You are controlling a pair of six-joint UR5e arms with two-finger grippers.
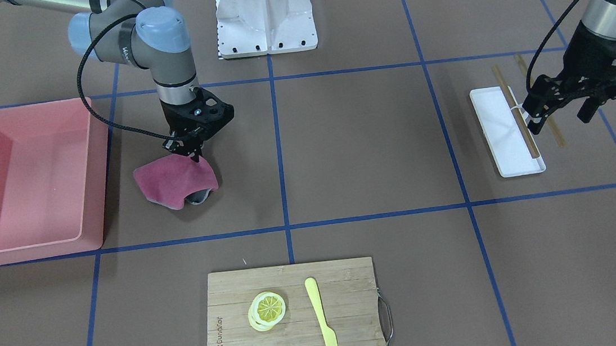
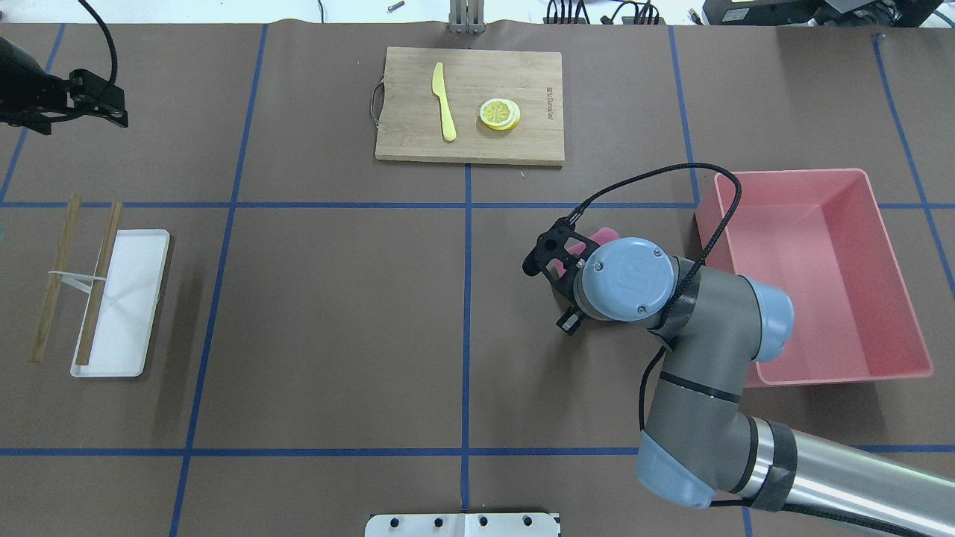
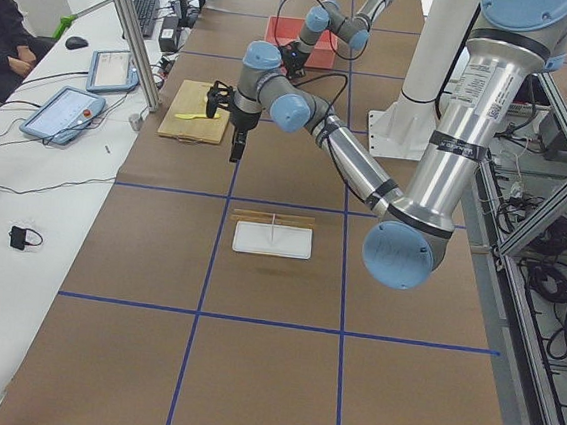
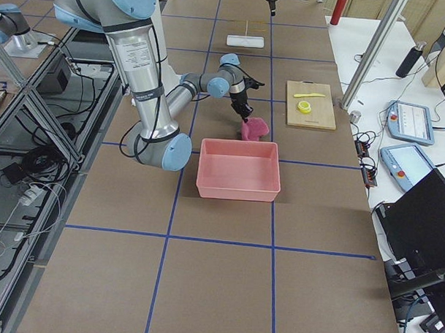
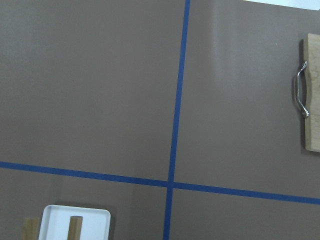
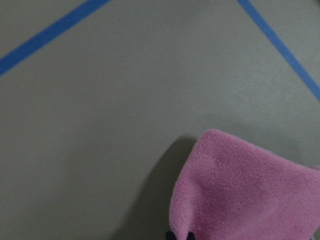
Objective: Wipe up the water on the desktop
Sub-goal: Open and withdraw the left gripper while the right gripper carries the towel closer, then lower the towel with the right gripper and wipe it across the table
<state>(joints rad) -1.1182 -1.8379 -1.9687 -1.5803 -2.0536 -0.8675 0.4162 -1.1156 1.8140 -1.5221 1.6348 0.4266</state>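
Note:
The desktop (image 1: 362,151) is matte brown with blue tape lines; I cannot make out any water on it. A pink cloth (image 1: 173,181) lies bunched on it beside the pink bin, with one corner lifted. My right gripper (image 1: 195,156) points straight down and is shut on that top corner. In the right wrist view the cloth (image 6: 245,190) fills the lower right, with the dark fingertips (image 6: 171,235) pinched together at its edge. In the overhead view the arm hides most of the cloth (image 2: 606,236). My left gripper (image 1: 558,116) hangs open and empty, high up in front of the white tray.
A pink bin (image 1: 98,176) stands right next to the cloth. A bamboo cutting board (image 1: 351,327) holds a lemon slice (image 1: 268,308) and a yellow knife (image 1: 322,321). A white tray (image 1: 498,126) with chopsticks (image 1: 517,113) sits behind the left gripper. The robot's white base (image 1: 265,19) is at the far edge.

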